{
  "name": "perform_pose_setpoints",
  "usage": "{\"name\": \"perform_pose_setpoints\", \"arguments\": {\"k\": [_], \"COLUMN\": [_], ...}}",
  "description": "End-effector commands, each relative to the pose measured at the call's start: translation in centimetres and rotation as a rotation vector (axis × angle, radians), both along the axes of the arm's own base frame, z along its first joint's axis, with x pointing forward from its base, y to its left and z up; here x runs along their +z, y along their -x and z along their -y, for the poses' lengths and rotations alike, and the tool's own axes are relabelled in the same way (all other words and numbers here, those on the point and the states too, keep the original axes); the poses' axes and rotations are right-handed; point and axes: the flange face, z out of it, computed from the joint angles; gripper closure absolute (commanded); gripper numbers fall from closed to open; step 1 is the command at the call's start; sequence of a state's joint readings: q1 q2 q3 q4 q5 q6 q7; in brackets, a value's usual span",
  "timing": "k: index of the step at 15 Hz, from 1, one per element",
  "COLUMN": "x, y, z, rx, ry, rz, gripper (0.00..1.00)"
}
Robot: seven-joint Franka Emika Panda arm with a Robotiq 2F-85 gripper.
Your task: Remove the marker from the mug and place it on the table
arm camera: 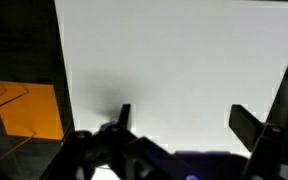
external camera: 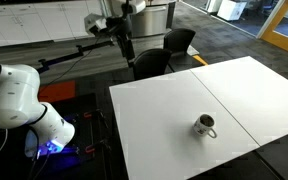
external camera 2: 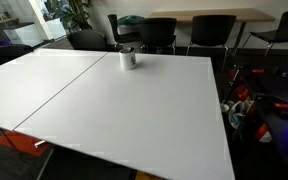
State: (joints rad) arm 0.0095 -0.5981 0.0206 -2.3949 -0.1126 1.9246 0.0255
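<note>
The white table (external camera 2: pixel 114 110) bore the mug (external camera 2: pixel 129 58) upright near its 12 o'clock edge. A thin seam (external camera 2: pixel 64 88) apparently passed the mug's 9 o'clock side.

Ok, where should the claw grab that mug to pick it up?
Probably the rim, coming straight down from above: the mug stands upright on the table with its mouth open upward, so the wall can be pinched. Its loop handle looks too small for a sure grip.

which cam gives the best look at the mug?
An exterior view: the mug shows its handle and dark opening from above. In an exterior view the mug is small and distant, details unclear. Wrist view: the table and end effector, no mug.
</note>
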Motion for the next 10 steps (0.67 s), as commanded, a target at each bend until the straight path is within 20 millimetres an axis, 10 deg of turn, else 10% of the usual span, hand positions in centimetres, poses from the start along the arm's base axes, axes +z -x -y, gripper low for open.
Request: {"name": "perform_pose_setpoints", "arguments": {"k": [1, 10], "x": [-0.9, -4.0], "y": [-2.9, -10.0], "z": [2.1, 7.9], "rx": [-0.005, -0.080], "ry": [0.021, 0.013], "rz": [0.056, 0.127], "gripper": [0.00, 0.00]}}
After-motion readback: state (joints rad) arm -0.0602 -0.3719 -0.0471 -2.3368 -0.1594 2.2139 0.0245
